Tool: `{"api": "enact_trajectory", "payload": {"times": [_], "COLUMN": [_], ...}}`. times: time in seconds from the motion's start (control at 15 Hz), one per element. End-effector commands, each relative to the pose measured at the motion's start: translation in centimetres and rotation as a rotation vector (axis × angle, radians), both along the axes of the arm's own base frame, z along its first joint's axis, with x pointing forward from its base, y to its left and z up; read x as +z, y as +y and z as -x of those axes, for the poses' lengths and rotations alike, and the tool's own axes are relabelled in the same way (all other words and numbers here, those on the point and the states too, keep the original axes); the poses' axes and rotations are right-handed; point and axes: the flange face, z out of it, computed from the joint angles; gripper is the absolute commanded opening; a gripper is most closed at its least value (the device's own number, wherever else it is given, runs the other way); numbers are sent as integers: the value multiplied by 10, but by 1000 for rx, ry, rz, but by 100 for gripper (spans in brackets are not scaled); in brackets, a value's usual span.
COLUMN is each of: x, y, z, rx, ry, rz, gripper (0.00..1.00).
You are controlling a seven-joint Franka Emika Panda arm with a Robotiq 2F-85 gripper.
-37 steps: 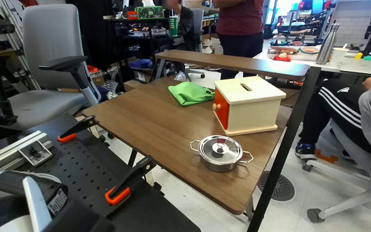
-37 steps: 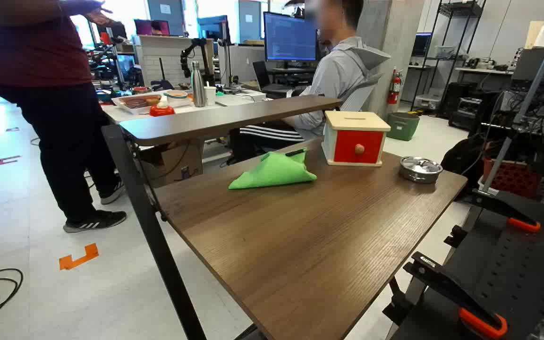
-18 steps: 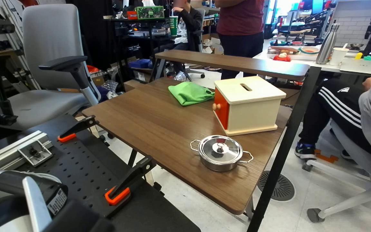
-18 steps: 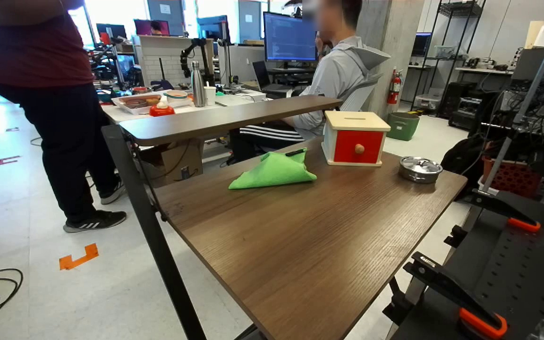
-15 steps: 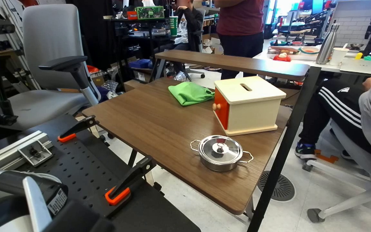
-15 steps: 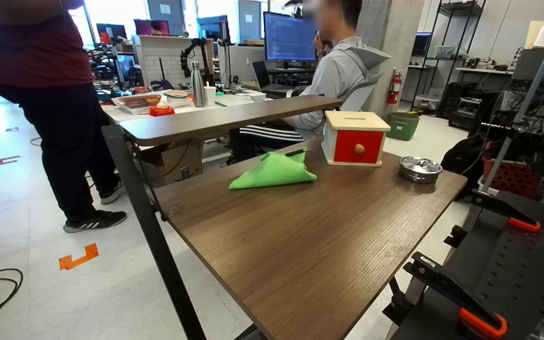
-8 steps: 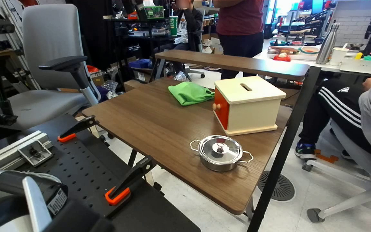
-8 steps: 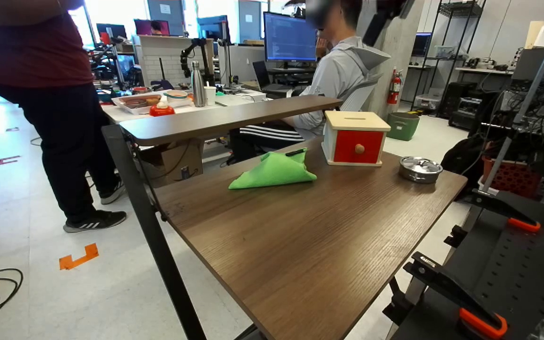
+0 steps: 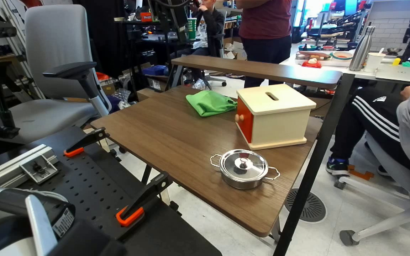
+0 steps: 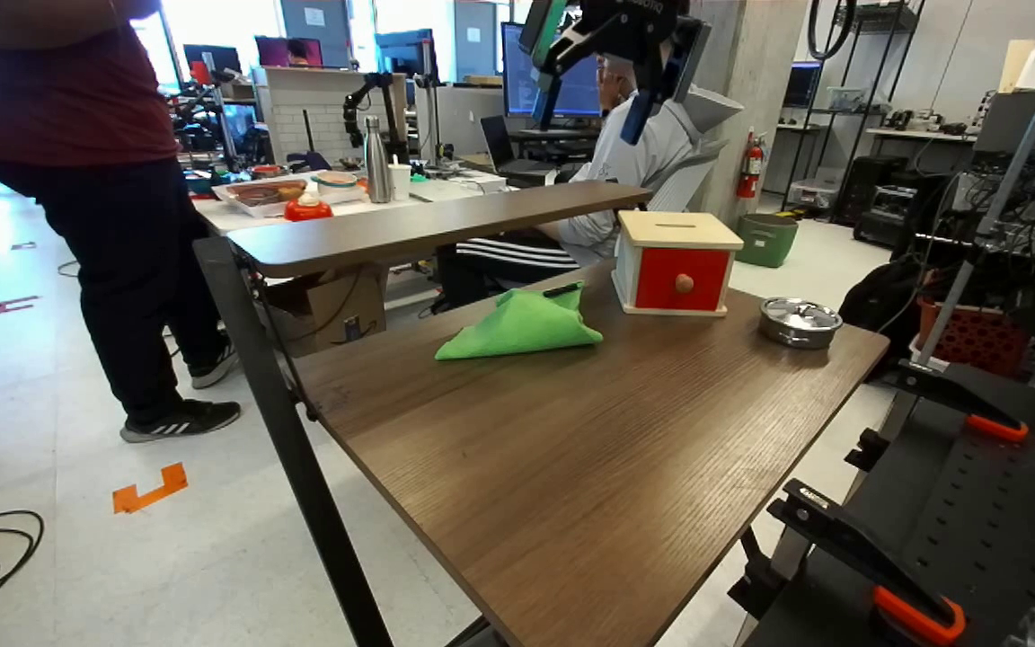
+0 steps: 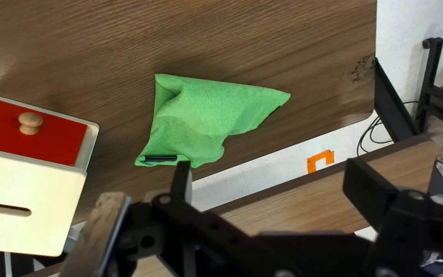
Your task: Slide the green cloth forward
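Note:
The green cloth lies crumpled on the brown table in both exterior views (image 9: 210, 103) (image 10: 522, 325), beside the wooden box. In the wrist view the cloth (image 11: 202, 115) is near the middle, with a dark strip at its lower left corner. My gripper (image 10: 591, 112) is open and empty, high in the air at the top of an exterior view, above the raised shelf and apart from the cloth. In the wrist view its fingers (image 11: 267, 169) are wide apart, with only the floor and shelf seen between them.
The wooden box (image 9: 279, 124) with a red front and knob stands beside the cloth. A lidded steel pot (image 9: 244, 167) sits near a corner of the table (image 10: 616, 431). A raised shelf (image 10: 437, 225) runs along the table's edge beyond the cloth.
My gripper has come into view from the top in an exterior view; half a second ago only a dark part showed, and before that nothing. The cloth, box and pot have not moved.

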Motion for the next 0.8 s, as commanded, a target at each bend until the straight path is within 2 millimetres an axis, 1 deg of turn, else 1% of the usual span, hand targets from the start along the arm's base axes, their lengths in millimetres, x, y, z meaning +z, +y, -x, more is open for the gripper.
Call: {"api": "enact_trajectory", "payload": {"times": [0.0,0.2,0.4,0.73], "x": [1,-1,-18,-52], "y": [-1,-3,-3,4], "z": [0,0,2,-10], "rx": [1,-5,15,96], "ry": [-1,22,72,197], "rz": [-1,4,43,56], "gripper": [100,100,100,100]}}
